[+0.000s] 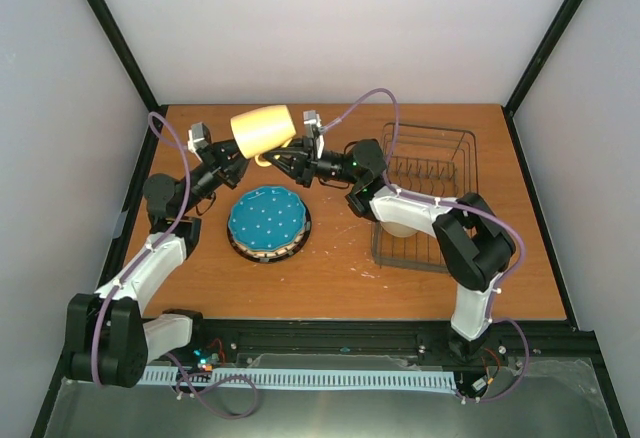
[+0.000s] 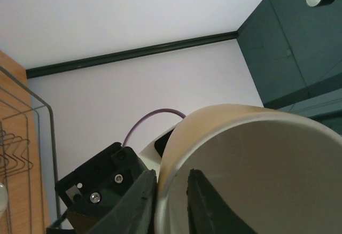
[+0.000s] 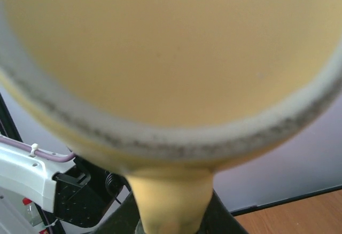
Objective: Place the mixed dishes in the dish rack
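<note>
- Yellow mug (image 1: 262, 130) hangs in the air over the far part of the worktop (image 1: 350, 278), a little left of its middle. It is tipped onto its side between the two hands.
- Left hand (image 1: 236, 162) is closed on the mug's rim. In its wrist view, one finger (image 2: 141, 207) lies outside the wall and the other inside.
- Right hand (image 1: 279, 158) is closed on the mug's handle (image 3: 171, 202), with a dark finger on either side.
- Teal dotted plate (image 1: 267, 216) tops a stack left of the worktop's middle, and rims of other plates peek out beneath it.
- Dish rack (image 1: 430, 128) of dark wire stands near the right edge, toward the far right corner.
- Cream bowl (image 1: 400, 228) sits in the rack's near left corner, partly hidden by the right arm.
</note>
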